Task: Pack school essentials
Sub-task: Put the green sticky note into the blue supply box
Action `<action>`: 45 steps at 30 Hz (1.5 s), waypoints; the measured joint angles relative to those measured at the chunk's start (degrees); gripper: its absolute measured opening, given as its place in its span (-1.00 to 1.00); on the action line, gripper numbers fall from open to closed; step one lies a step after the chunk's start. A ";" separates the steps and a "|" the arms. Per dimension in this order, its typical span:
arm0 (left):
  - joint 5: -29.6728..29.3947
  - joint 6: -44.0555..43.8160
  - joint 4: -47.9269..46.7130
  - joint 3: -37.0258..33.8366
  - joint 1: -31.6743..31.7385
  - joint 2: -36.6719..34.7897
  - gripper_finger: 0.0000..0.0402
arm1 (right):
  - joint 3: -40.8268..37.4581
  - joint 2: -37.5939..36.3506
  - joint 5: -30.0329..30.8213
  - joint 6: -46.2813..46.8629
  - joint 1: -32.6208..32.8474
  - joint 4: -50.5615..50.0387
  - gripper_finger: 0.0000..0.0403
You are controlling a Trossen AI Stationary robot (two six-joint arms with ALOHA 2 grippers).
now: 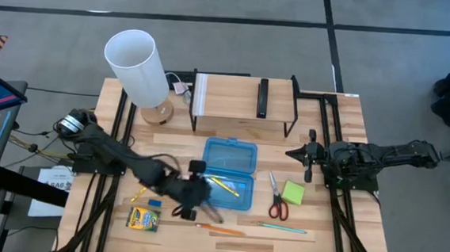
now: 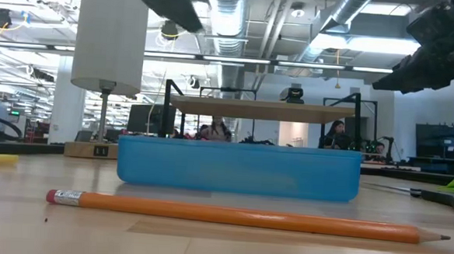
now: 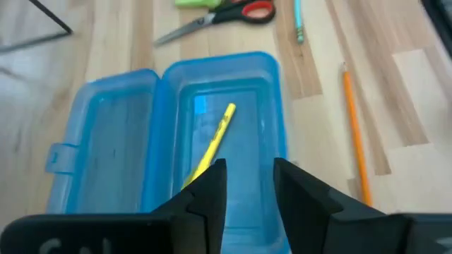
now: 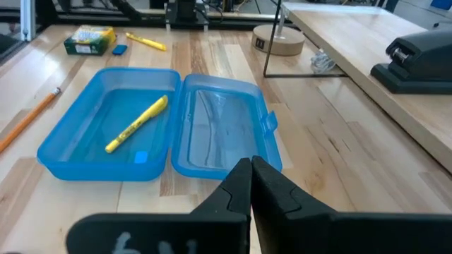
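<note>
An orange pencil (image 2: 246, 217) lies unpacked; one yellow highlighter (image 4: 137, 124) and a small blue eraser (image 4: 140, 157) are inside the blue case (image 4: 106, 134). Left gripper (image 3: 248, 185) hovers narrowly parted and empty; right gripper (image 4: 251, 176) is closed, idle.

Blue case (image 1: 229, 162), white lamp (image 1: 138, 68)

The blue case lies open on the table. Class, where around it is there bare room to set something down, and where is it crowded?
Bare wood lies between the blue case and the shelf behind it. Crowded: the right side holds scissors and sticky pad; the front-left holds the left gripper and crayon box.
</note>
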 joint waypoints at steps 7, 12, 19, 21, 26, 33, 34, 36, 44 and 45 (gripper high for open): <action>-8.11 -7.62 6.74 -13.15 -5.55 -8.47 -0.51 | 0.00 0.00 0.01 0.01 -0.01 -0.01 -0.87; -8.38 -13.21 12.34 -23.10 -6.36 -14.54 -0.51 | -0.01 0.01 0.00 0.01 -0.02 -0.03 -0.87; -7.19 -22.92 11.01 -31.01 -6.88 -22.21 -0.51 | 0.00 -0.01 0.00 0.01 -0.01 -0.18 -0.87; -6.81 -26.04 8.71 -31.57 -6.90 -23.44 -0.51 | -0.01 0.01 0.02 0.00 -0.02 -0.47 -0.87; -5.72 -33.81 -1.21 -31.72 -7.02 -24.57 -0.51 | -0.01 0.00 0.00 0.01 -0.01 -1.56 -0.87; -3.40 -40.07 -7.98 -31.72 -9.44 -24.33 -0.51 | -0.01 0.01 0.00 0.01 -0.01 -1.78 -0.87; -3.38 -40.67 -8.62 -31.72 -9.85 -24.33 -0.51 | -0.01 -0.01 0.00 0.01 -0.01 -1.79 -0.87; -3.45 -41.90 -9.03 -31.72 -10.81 -24.33 -0.51 | -0.01 0.01 0.00 0.01 0.00 -1.90 -0.87; -1.89 -49.10 -15.52 -31.70 -13.51 -24.33 -0.51 | -0.01 0.01 0.00 0.01 0.00 -1.98 -0.86; -1.10 -50.90 -17.21 -31.70 -13.51 -24.33 -0.51 | -0.01 -0.01 0.01 0.01 -0.01 -1.98 -0.86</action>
